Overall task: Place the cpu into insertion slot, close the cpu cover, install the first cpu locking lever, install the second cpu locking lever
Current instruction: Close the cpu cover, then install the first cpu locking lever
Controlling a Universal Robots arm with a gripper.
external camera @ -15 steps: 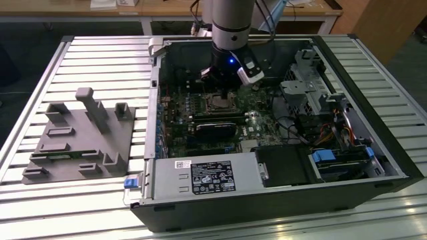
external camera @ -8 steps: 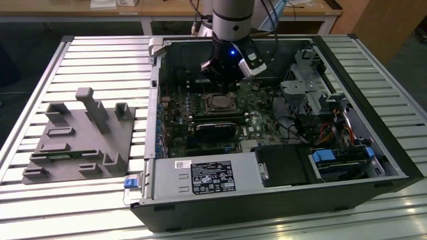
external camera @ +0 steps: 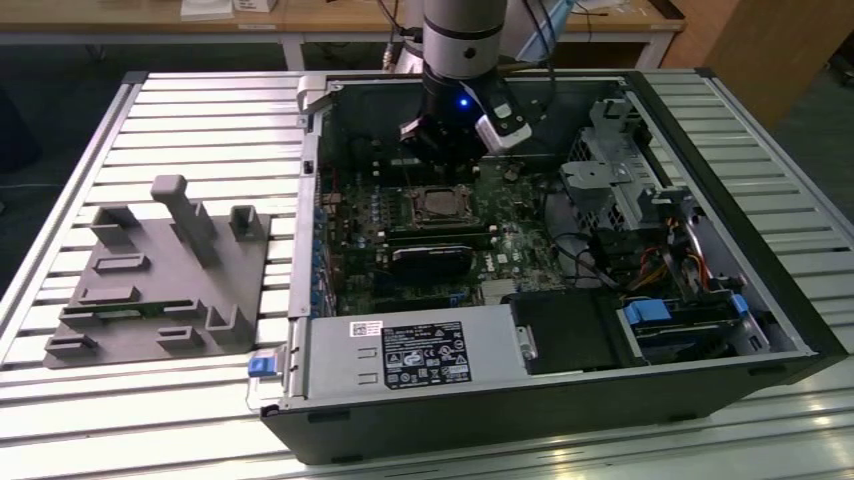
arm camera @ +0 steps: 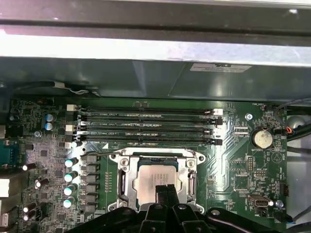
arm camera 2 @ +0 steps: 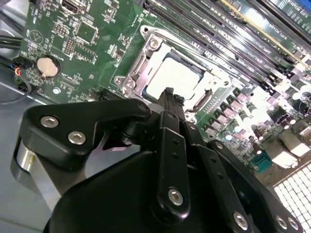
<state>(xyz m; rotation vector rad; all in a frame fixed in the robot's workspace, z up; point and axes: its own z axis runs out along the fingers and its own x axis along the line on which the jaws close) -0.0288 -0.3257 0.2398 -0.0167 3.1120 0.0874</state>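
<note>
Claw: the gripper (arm camera: 167, 191) was pinched narrow, holding nothing, above the cpu (arm camera: 151, 175).
Risk: an off-centre push looked likely to skew the cpu cover (arm camera: 124, 178).

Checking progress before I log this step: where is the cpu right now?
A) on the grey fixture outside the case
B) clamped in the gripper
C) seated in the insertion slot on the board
C: in the first wrist view the cpu lies flat inside the insertion slot, grey face up, with the gripper over it rather than around it.
</note>
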